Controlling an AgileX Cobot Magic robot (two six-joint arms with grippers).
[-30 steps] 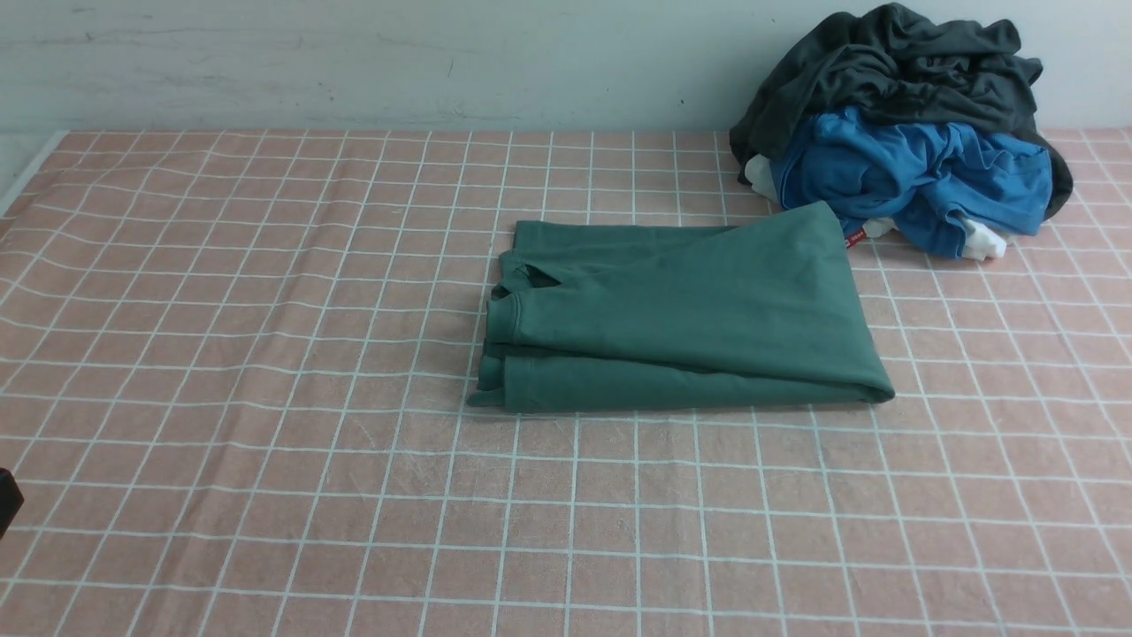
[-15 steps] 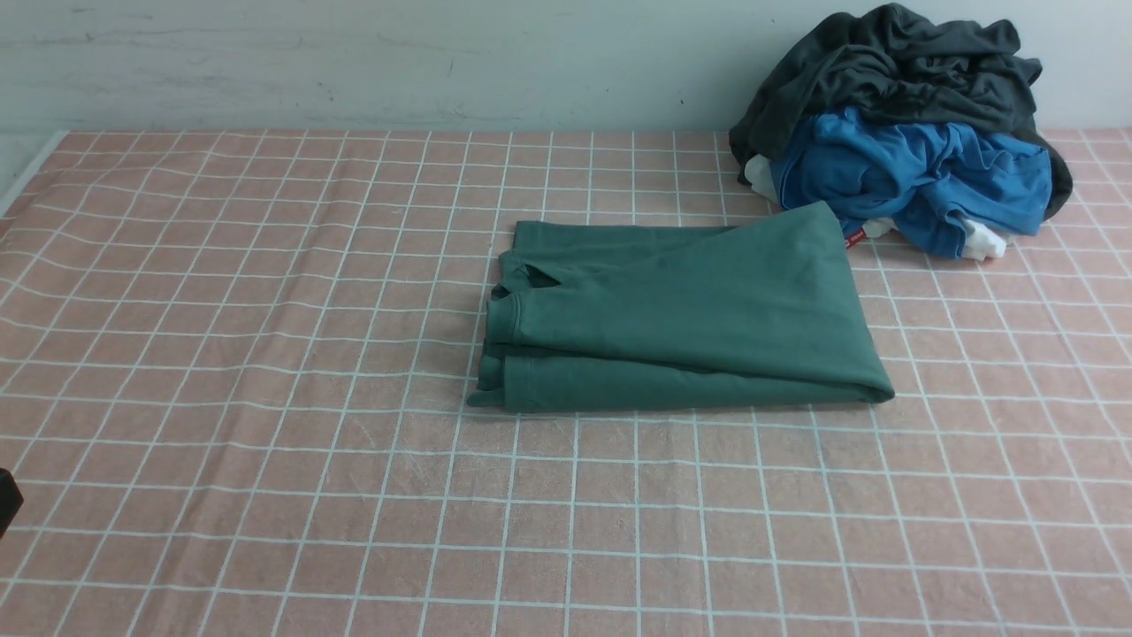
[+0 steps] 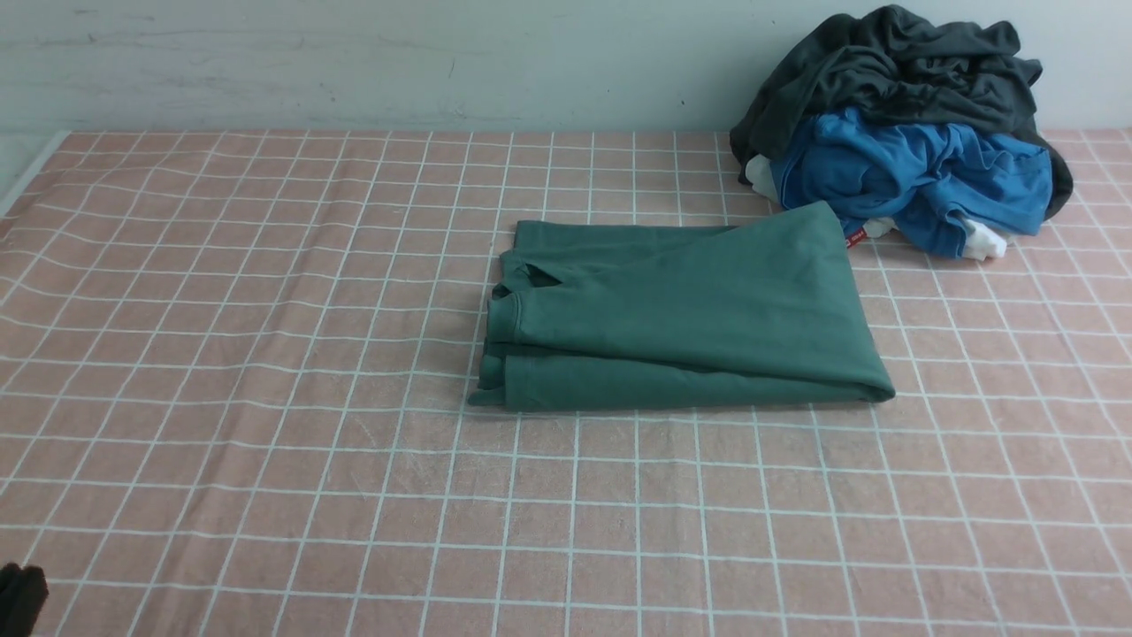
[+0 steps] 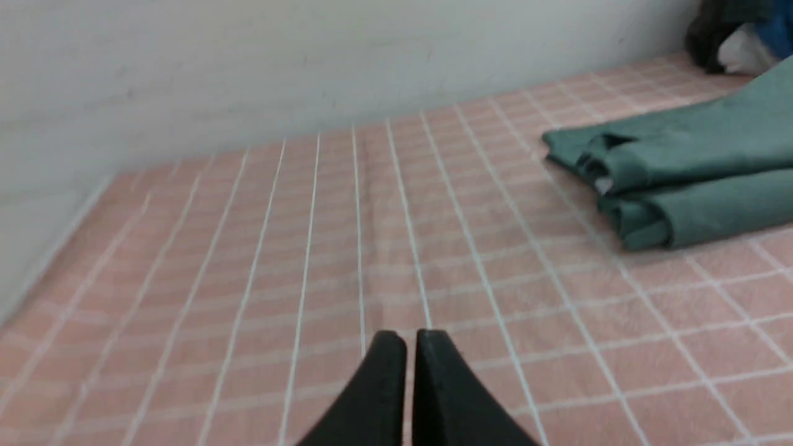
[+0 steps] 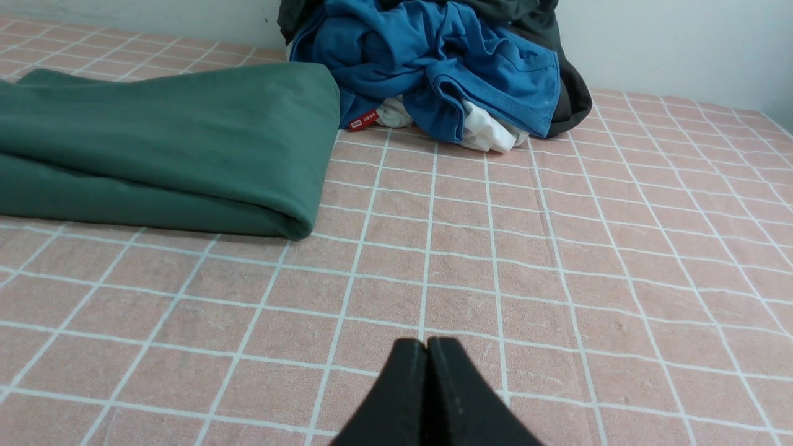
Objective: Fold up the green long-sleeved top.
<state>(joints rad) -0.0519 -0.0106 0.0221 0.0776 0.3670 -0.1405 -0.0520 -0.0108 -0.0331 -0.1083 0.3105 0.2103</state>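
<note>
The green long-sleeved top (image 3: 681,314) lies folded into a flat layered rectangle in the middle of the pink checked cloth, its hems stacked at its left end. It also shows in the left wrist view (image 4: 687,179) and in the right wrist view (image 5: 161,148). My left gripper (image 4: 411,337) is shut with nothing in it, low over bare cloth well away from the top; only a dark tip of it (image 3: 19,594) shows at the front view's bottom left corner. My right gripper (image 5: 427,344) is shut and empty too, over bare cloth near the top's right end.
A heap of other clothes sits at the back right against the wall: a dark charcoal garment (image 3: 893,66) over a bright blue one (image 3: 920,177), with white fabric (image 3: 983,241) poking out. The heap touches the top's far right corner. The cloth's back edge (image 3: 31,168) runs along a pale wall.
The dark tip of my left gripper has dropped lower at the front view's left edge. The green top and the heap have not moved.
</note>
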